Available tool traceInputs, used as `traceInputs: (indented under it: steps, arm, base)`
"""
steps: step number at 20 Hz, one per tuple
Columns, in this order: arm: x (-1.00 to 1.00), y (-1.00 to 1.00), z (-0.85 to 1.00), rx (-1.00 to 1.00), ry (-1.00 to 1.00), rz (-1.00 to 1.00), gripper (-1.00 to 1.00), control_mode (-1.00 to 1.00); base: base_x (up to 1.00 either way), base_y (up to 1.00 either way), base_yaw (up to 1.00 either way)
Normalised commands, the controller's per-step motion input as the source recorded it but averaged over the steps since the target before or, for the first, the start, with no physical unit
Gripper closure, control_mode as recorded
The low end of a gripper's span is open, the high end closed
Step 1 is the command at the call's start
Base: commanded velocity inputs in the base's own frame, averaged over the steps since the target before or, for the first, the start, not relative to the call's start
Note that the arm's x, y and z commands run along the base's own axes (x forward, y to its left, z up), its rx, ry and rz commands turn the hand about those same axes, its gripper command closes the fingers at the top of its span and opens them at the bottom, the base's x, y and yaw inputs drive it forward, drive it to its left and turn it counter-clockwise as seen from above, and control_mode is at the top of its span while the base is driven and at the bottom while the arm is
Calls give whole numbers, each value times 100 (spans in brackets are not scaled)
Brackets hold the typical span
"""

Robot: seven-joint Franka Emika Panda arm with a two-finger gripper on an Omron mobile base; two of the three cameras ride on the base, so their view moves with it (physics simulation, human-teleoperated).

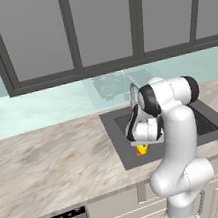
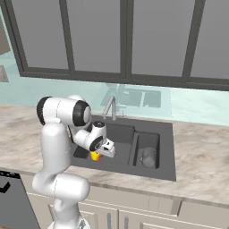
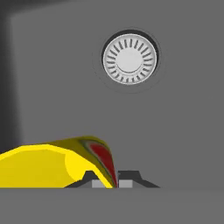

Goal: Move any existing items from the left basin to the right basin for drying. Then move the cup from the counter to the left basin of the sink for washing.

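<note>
Claw pinched shut on the wall of the yellow cup, held over the left basin floor near the drain; cup looks light, rigid, smooth; thin rim grip may slip.

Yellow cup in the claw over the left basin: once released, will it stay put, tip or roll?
The yellow cup looks rigid and small, so probably light. The claw pinches its rim, shut on it, over the left basin. Its round wall suggests it may roll if it lands on its side. The basin floor looks smooth, so it could slide toward the drain.
</note>
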Motion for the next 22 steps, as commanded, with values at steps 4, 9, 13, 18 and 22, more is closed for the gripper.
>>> traceInputs:
  steps: [4,9,13,18,22]
  arm:
    - [8,0,-24,0,0,0,100,-100]
    - [4,0,-7,0,-2,0,-100,-100]
    - [-9,0,11,0,-7,0,-100,-100]
    - [-9,0,24,0,-3,0,-100,-100]
    - [-8,0,36,0,-2,0,-100,-100]
  base:
    - [0,0,0]
    - [0,0,0]
    - [0,0,0]
    - [0,0,0]
    - [0,0,0]
